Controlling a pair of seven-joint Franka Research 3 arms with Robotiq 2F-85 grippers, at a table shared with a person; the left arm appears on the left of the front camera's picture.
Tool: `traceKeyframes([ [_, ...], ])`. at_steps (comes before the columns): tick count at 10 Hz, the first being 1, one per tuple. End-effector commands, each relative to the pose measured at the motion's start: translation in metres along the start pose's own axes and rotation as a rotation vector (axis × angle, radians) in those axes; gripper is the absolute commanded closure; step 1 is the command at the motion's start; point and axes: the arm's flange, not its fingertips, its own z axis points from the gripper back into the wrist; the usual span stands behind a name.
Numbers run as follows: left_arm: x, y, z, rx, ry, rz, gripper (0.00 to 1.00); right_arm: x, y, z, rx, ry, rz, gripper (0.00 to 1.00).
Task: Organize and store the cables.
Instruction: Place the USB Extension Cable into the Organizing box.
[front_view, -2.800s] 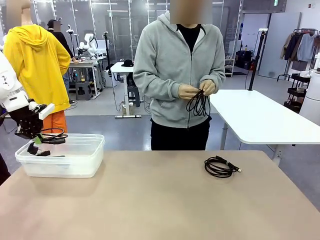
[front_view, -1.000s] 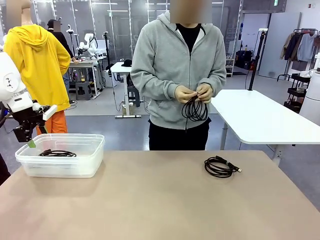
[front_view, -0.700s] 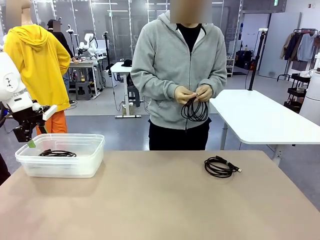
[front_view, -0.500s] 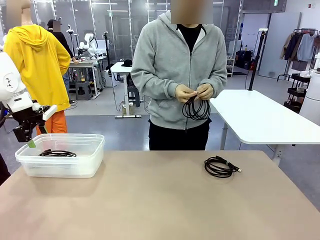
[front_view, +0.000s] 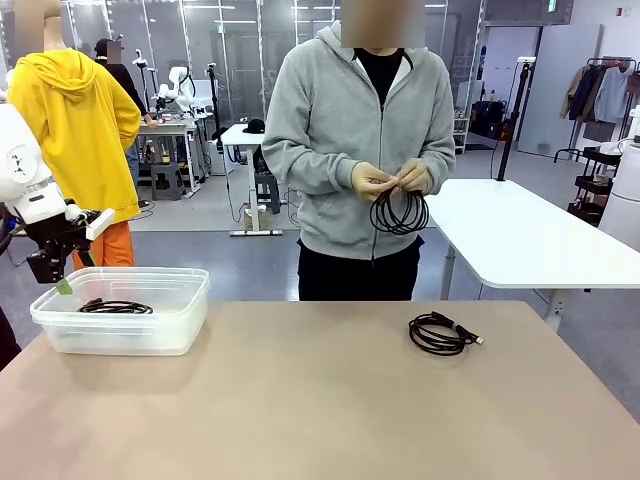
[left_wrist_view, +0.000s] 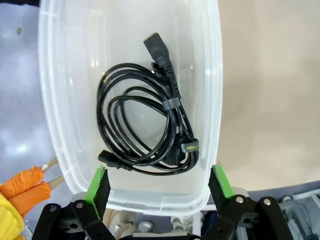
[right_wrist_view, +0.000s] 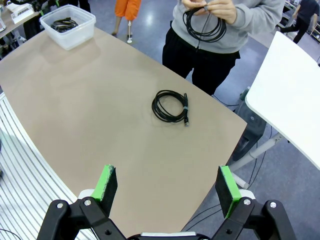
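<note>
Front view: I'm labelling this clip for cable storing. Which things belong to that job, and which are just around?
Job: clear bin; bundled cables inside it; coiled cable on the tan table; looped cable in the person's hands.
Just around: white side table; clothes rack; person in yellow hoodie.

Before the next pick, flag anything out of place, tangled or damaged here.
Nothing stands out. Two cables lie coiled inside the clear bin, a third coil sits on the table, not yet stored, and the person holds a fourth coil in both hands. No damage visible.
</note>
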Motion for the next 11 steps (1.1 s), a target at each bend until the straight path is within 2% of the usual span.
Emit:
traceKeyframes([
  [1,0.015,-0.011,0.054,0.051,-0.045,0.034,0.00,-0.001,0.000,0.000,0.001,-0.001,-0.002,0.00],
  [4,0.043,-0.057,0.103,0.040,-0.140,0.184,0.00,-0.001,0.000,0.000,0.001,-0.001,-0.002,0.00],
  [6,0.064,-0.091,0.124,0.105,-0.189,0.312,0.00,-0.001,0.000,0.000,0.001,-0.001,-0.002,0.00],
  [9,0.061,-0.137,0.154,0.149,-0.262,0.570,0.00,-0.001,0.000,0.000,0.001,-0.001,-0.002,0.00],
  [11,0.055,-0.169,0.172,0.160,-0.221,0.713,0.00,-0.001,0.000,0.000,0.001,-0.001,-0.002,0.00],
])
